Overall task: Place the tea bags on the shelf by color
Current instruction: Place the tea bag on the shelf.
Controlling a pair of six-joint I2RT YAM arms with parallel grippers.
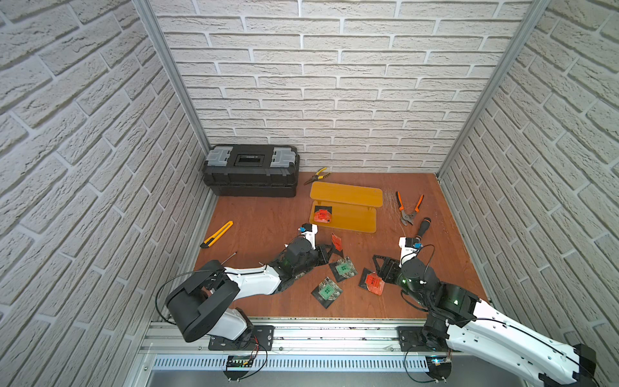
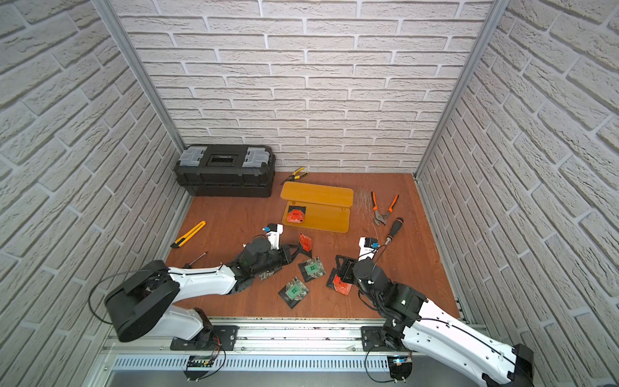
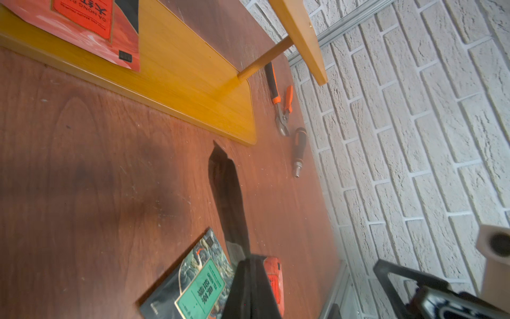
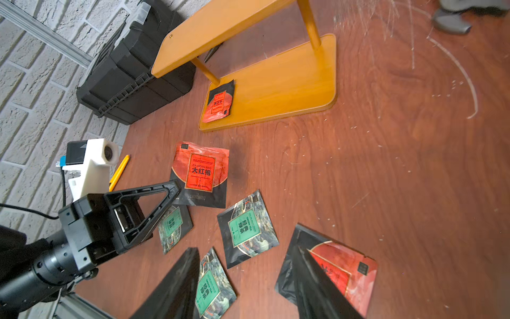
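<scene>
The red-labelled, black-backed square tea bag (image 4: 201,174) sits clamped in the left gripper (image 4: 176,187), the right gripper (image 4: 245,248) open-jawed nearby; next, I judge, it needs carrying ahead onto the lower plate of the yellow-orange two-tier shelf (image 4: 289,91), beside the red bag (image 4: 218,103) there.

1 tea bag (image 4: 201,174) stands upright in the jaws of the left gripper (image 1: 330,250); another tea bag (image 4: 172,226) lies flat beneath them. The shelf (image 4: 289,88) sits ahead of both pairs of jaws, 1 tea bag (image 4: 218,102) on its lower plate, the toolbox (image 4: 132,74) beyond. At the right gripper (image 4: 245,247), 1 tea bag (image 4: 248,229) lies just ahead of the gap, 1 tea bag (image 4: 214,287) flat on the table, partly hidden by a finger, and 1 tea bag (image 4: 347,268) partly under the other finger.
</scene>
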